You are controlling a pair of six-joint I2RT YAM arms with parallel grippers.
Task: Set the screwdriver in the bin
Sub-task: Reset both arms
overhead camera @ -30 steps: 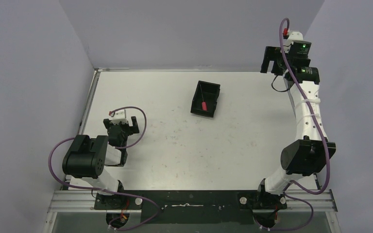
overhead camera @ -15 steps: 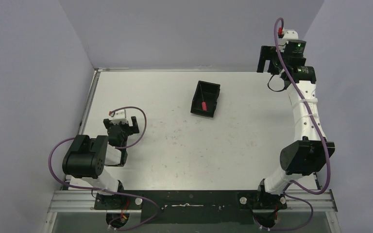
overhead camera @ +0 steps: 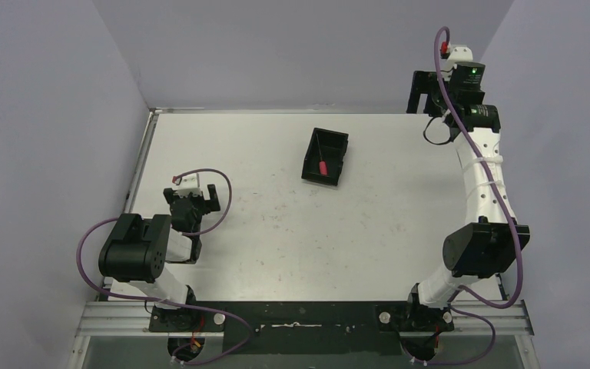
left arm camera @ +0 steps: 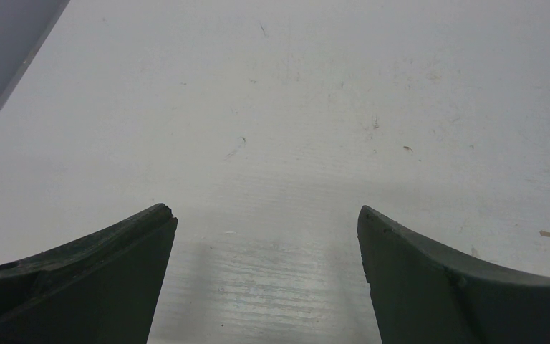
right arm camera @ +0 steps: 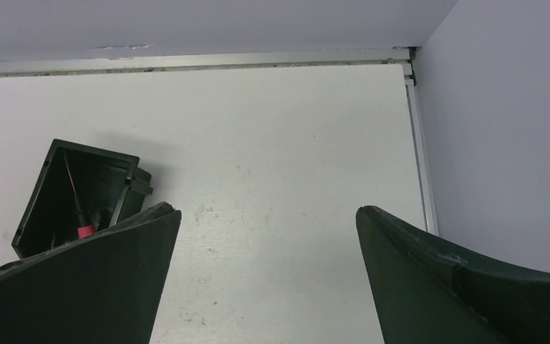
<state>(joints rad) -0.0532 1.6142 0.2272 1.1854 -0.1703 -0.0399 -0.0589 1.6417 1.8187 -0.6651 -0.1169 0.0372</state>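
Observation:
The black bin [overhead camera: 344, 158] stands on the white table, back of centre. The screwdriver [overhead camera: 323, 164] lies inside it, its red handle towards the near wall and its thin shaft pointing to the far wall. The right wrist view shows the bin [right arm camera: 39, 204] at the left with the screwdriver [right arm camera: 84, 231] in it, partly behind my left finger. My right gripper [overhead camera: 421, 98] hangs open and empty high at the far right corner, well clear of the bin; its jaws [right arm camera: 265, 209] frame bare table. My left gripper [overhead camera: 192, 197] rests open and empty at the near left, low over the table [left arm camera: 266, 209].
Purple walls close in the table on the left, back and right. A metal rail [right arm camera: 186, 61] runs along the back edge and another [right arm camera: 421, 150] along the right edge, close to my right gripper. The arm bases sit on the near edge [overhead camera: 299, 315].
My right gripper rose a little and moved slightly left, away from the far right corner, then held still. The left arm, the bin and the screwdriver have not moved.

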